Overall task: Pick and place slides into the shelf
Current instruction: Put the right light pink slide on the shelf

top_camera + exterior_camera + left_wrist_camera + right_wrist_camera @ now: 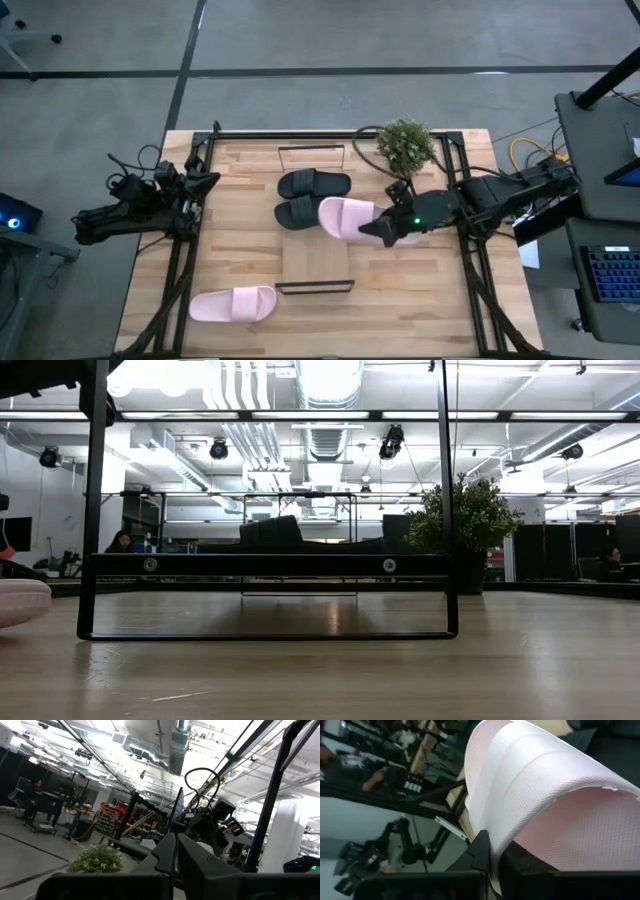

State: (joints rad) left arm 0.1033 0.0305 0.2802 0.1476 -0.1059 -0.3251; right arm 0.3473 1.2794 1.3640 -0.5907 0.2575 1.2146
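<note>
The shelf (316, 262) is a light-wood board with black frame ends (265, 565) in the middle of the table. Two black slides (314, 184) (298, 212) lie side by side on its far half. Just right of the nearer black one is a pale pink slide (348, 218), with my right gripper (386, 231) shut on it. A second pink slide (233, 304) rests sole-down on the table at the near left and also shows in the low view (20, 602). My left gripper (176, 854) is shut on nothing and waits folded back at the table's left edge (203, 183). My right gripper pinches the edge of the pink slide's wide strap (489, 826) between its two fingers. The fingers come from the table's right side, slanting down. The slide is tilted, its strap arching away over the fingers, and it is held over the shelf's right edge. No pink shows on the board in the low view.
A potted plant (405, 146) stands at the far right of the table, close behind my right arm. A black cable loops beside it (368, 140). The near half of the shelf board (316, 262) is bare wood. Black frame rails run along both table sides.
</note>
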